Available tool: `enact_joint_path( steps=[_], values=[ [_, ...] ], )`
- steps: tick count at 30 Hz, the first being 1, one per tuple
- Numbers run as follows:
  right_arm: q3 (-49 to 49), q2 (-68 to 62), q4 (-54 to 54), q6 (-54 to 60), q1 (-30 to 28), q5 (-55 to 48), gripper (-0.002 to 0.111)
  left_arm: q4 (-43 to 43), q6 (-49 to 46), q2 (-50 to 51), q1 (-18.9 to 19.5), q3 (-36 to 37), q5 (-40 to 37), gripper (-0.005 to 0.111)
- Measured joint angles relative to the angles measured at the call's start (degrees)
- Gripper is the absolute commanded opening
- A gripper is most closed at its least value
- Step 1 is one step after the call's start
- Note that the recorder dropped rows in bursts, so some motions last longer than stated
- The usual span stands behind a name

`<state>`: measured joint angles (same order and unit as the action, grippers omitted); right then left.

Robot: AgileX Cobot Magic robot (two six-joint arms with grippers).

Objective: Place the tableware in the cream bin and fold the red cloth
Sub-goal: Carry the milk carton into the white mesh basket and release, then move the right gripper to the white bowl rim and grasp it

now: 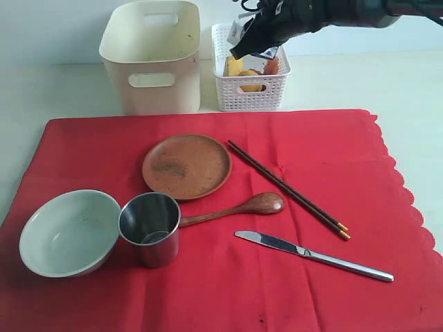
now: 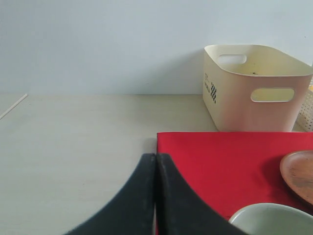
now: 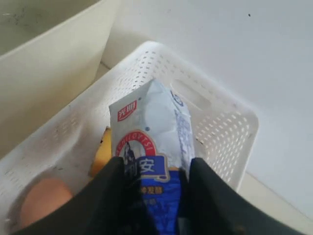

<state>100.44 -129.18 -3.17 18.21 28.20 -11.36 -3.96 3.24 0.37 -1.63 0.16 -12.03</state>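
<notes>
While the right pincer [image 3: 156, 164] hangs over the white basket [image 3: 230, 122] with its jaws closed on the sides of a milk carton [image 3: 146, 122], none of the tableware has reached the cream bin [image 1: 151, 97]. Under that pincer an egg [image 3: 41, 198] lies in the basket. The cream bin stands just beside the basket, on the left arm's side of the pincer, with its mouth open upward.

Below and nearer the camera than this pincer, all the tableware lies on the red cloth [image 1: 228, 297]. The chopsticks [image 1: 287, 189] are closest to it, and their long axis slants from beside the plate [image 1: 187, 166] out toward the scalloped edge. The knife [image 1: 311, 255] lies further off on much the same slant, with bare cloth all round it. The spoon [image 1: 235, 209] points its handle at the cup [image 1: 150, 228].

The left pincer [image 2: 156, 166] is pressed shut and empty at the cloth's far side edge. The bowl [image 1: 69, 232] is low down to its right, so that arm looks better placed for the bowl and cup, with open tabletop beside it
</notes>
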Motion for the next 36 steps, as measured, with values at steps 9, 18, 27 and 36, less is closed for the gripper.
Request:
enact_joint_path(
  steps=[9, 18, 27, 36],
  values=[
    [0.0, -1.3, 0.0, -0.2, 0.0, 2.4, 0.063, 0.0, 0.0, 0.0, 0.0, 0.0, 0.0, 0.001],
    [0.0, 0.7, 0.0, -1.3, 0.0, -1.2, 0.075, 0.0, 0.0, 0.0, 0.0, 0.0, 0.0, 0.001],
    [0.0, 12.9, 0.1, -1.5, 0.0, -16.6, 0.075, 0.0, 0.0, 0.0, 0.0, 0.0, 0.0, 0.001],
    [0.0, 19.1, 3.9, -1.6, 0.0, -32.7, 0.075, 0.0, 0.0, 0.0, 0.0, 0.0, 0.0, 0.001]
  ],
)
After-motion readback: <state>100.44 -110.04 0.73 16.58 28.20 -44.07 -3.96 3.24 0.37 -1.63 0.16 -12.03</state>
